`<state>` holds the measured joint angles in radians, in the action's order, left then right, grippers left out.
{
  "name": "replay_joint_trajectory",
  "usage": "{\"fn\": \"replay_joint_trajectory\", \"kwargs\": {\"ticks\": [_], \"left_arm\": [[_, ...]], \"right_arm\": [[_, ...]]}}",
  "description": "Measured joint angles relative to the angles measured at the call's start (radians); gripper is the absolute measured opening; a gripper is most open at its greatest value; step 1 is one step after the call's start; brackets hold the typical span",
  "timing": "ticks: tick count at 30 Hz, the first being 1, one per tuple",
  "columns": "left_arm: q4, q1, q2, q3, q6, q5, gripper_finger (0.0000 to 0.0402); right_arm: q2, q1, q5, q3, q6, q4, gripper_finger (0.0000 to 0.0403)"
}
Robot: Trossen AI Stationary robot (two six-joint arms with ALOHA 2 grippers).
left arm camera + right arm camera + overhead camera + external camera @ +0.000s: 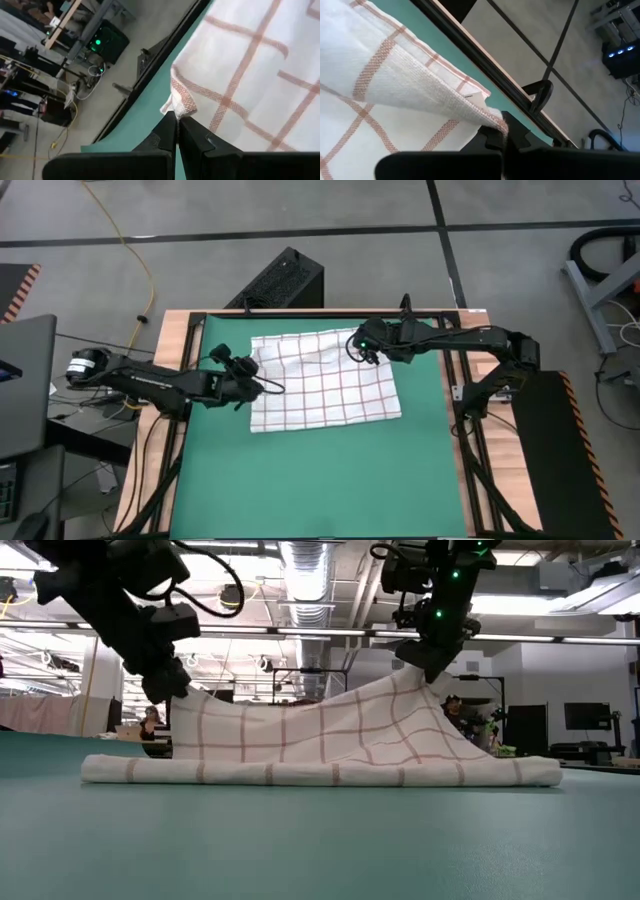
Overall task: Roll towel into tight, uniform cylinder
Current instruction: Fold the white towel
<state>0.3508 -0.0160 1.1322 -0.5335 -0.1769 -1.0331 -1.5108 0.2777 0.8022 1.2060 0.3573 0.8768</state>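
Two corners of the towel's top layer pinched and raised: the first fold of the roll is in hand.

The towel (322, 380) lies on the green mat (330, 480) of the surface, near edge flat, the folded-over top layer's edge lifted into two peaks. The left end effector (176, 119) is closed on one corner of the top layer; the right end effector (501, 131) is closed on the other, its hem draped over the fingers. In the low view the cloth sags between the two grips. No cylinder exists yet. My judgement: the next move calls for both arms to carry the raised edge on to the far edge together, level and at equal pace, laying it down to complete the fold; uneven travel would skew the roll.
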Motion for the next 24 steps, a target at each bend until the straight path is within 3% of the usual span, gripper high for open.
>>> {"fn": "replay_joint_trajectory", "kwargs": {"ticks": [13,24], "left_arm": [[-0.107,0.192,0.0,0.0,0.196,0.162,0.0],[-0.144,0.288,0.0,0.0,0.271,0.247,0.0]], "right_arm": [[-0.019,0.099,-0.056,0.0,-0.094,-0.126,0.0008],[-0.245,0.155,-0.072,-0.001,-0.157,-0.145,0.0008]]}}
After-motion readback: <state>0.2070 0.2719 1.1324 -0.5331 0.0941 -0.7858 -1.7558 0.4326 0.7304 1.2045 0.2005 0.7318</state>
